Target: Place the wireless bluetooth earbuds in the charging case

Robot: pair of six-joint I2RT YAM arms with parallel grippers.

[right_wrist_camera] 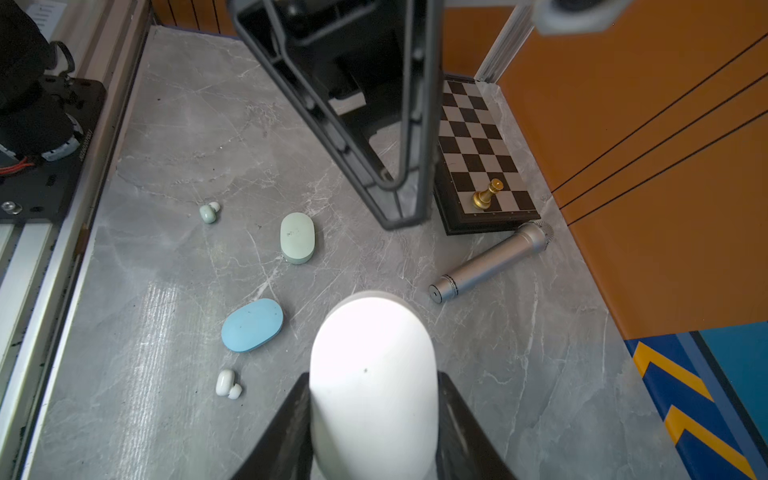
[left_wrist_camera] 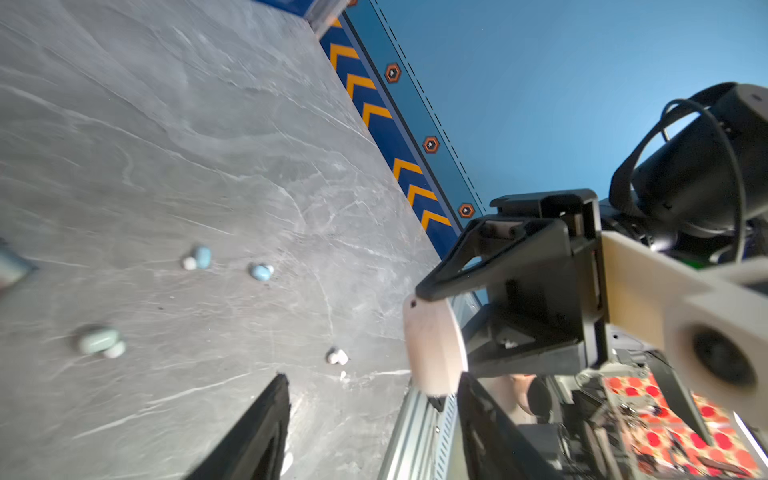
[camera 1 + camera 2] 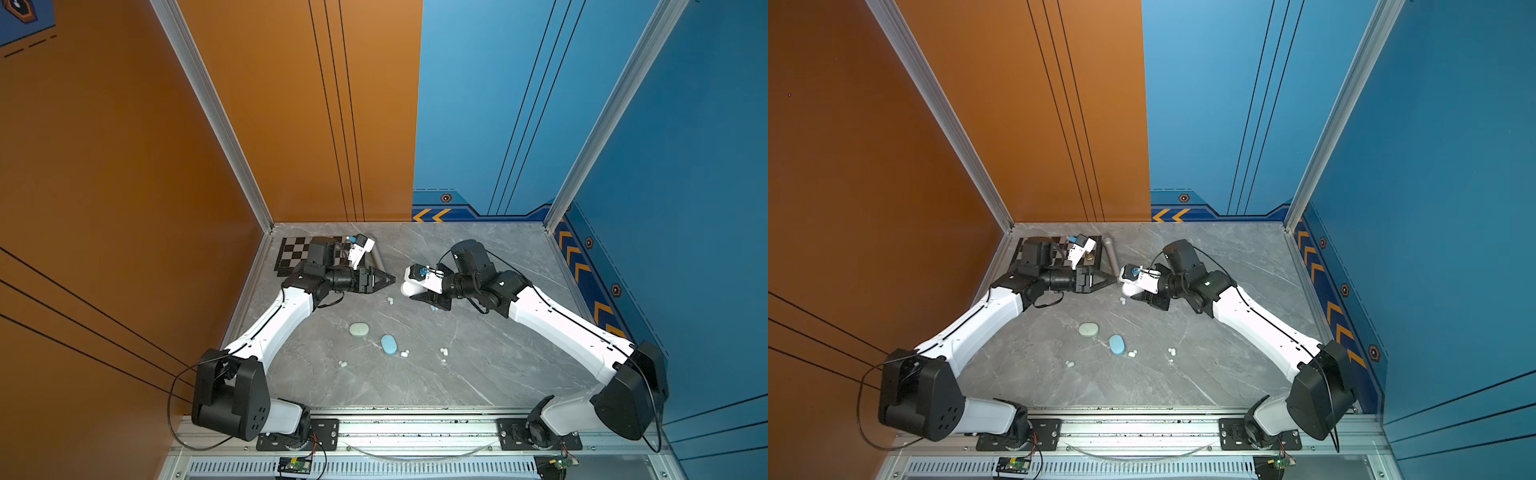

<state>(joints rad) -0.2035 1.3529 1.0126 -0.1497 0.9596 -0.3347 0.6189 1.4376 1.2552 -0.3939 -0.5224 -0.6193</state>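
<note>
Left orange wall (image 3: 124, 166), right blue wall (image 3: 665, 166), grey marble tabletop (image 3: 415, 382).

no readable text (motor label (image 1: 88, 143) blurred), orange chevrons (image 1: 665, 368) on blue wall (image 2: 582, 83)

Pale earbuds (image 3: 404, 353) lie scattered singly over the desk's (image 3: 478, 374) middle; mint case (image 3: 359, 329) and blue case (image 3: 389, 345) lie shut, near each other; white case (image 1: 372, 374) is raised toward the back edge
</note>
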